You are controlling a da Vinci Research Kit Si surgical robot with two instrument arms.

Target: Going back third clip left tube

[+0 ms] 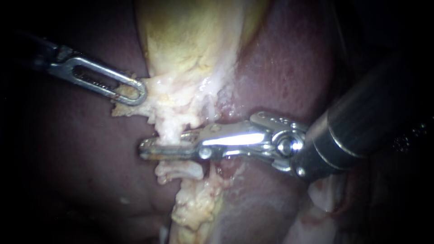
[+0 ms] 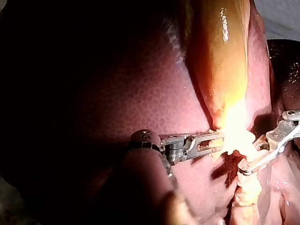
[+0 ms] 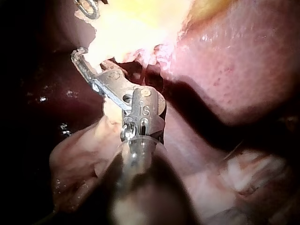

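**Right instrument's hand astride the tube under the gallbladder**

Landmark: the gallbladder [image 1: 190, 40], pale yellow, tapering to ragged white tissue [image 1: 181, 101] at its lower end. The tube [image 1: 169, 134] hangs from that end as a pale strand.

The right instrument [image 1: 151, 151] enters from the gallbladder's right and lies crosswise just under its lower end. Its hand stands narrow: a thin slot shows between the two jaws, and the tube passes through it. Whether a clip sits inside the slot cannot be told.

The left instrument [image 1: 135, 92] meets the gallbladder's lower left edge, its hand closed on the ragged tissue.

Obstructions: the liver [image 1: 280, 68] flanks the gallbladder on both sides, and a lumpy fatty strand [image 1: 196, 208] runs below the right instrument.

Clearance: the two hands are apart, with ragged tissue between them. Bare liver lies beyond the right instrument's tip.
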